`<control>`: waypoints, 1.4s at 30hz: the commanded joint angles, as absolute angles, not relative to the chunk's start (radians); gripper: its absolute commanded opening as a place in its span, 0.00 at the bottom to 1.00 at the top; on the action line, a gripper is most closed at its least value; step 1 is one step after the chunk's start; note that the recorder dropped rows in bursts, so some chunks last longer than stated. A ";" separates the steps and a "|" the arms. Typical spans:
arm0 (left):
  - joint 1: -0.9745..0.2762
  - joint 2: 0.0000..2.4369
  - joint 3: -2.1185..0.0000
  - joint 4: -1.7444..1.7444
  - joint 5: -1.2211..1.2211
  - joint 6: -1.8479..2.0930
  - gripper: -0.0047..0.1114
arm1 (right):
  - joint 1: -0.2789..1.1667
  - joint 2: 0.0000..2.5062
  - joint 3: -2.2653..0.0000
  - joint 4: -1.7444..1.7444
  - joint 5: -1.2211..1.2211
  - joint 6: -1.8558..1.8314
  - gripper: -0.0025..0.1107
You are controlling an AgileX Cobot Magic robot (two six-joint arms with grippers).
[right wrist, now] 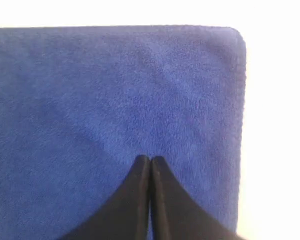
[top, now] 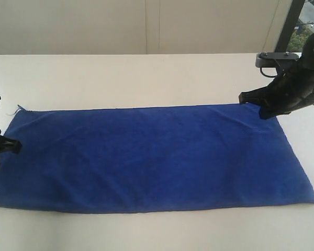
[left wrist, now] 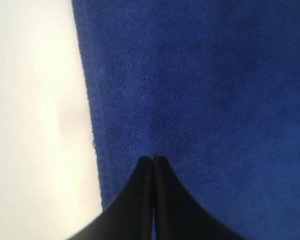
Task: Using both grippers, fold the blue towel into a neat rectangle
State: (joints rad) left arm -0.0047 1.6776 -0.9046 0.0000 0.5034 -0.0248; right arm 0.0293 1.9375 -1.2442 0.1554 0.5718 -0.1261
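Left fingers [left wrist: 142, 182] closed, empty, over blue towel [top: 146, 157] edge, right fingers [right wrist: 139, 180] closed, empty, near its corner

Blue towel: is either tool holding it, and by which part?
Nothing appears held. The deep blue fuzzy rectangular towel lies flat; the black left tool and right tool are shut, no cloth pinched.

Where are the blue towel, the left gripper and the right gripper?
blue towel [top: 152, 157], exterior view, middle of the cloth.
left gripper [left wrist: 154, 158], left wrist view, between its shut fingertips.
right gripper [right wrist: 150, 159], right wrist view, between its shut fingertips.
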 commanded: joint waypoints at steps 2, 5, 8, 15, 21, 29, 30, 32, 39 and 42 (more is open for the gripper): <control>-0.002 1.603 -0.908 -0.015 0.548 -0.027 0.04 | 0.029 1.863 -1.243 0.157 0.736 -0.127 0.02; -0.002 1.568 -0.908 -0.031 0.545 -0.026 0.04 | 0.029 1.849 -1.243 0.157 0.846 -0.100 0.02; -0.002 1.539 -0.908 -0.043 0.541 -0.022 0.04 | 0.029 1.830 -1.209 0.157 0.863 -0.091 0.02; -0.002 1.493 -0.909 -0.043 0.586 0.026 0.04 | 0.029 1.776 -1.058 0.157 0.772 -0.093 0.02; 0.044 1.458 -0.909 -0.022 0.696 0.031 0.04 | 0.029 1.766 -1.033 0.175 0.754 -0.113 0.02; 0.179 1.456 -0.868 -0.009 0.716 0.062 0.04 | 0.029 1.766 -1.033 0.210 0.737 -0.113 0.02; 0.180 1.456 -0.855 0.000 0.701 0.070 0.04 | 0.029 1.766 -1.033 0.210 0.737 -0.113 0.02; 0.180 1.456 -0.809 0.000 0.640 0.087 0.04 | 0.029 1.766 -1.033 0.210 0.737 -0.113 0.02; 0.180 1.456 -0.688 -0.006 0.457 0.111 0.04 | 0.032 1.766 -1.033 0.210 0.749 -0.137 0.02; 0.180 1.466 -0.666 -0.006 0.414 0.113 0.04 | 0.032 1.766 -1.033 0.210 0.744 -0.137 0.02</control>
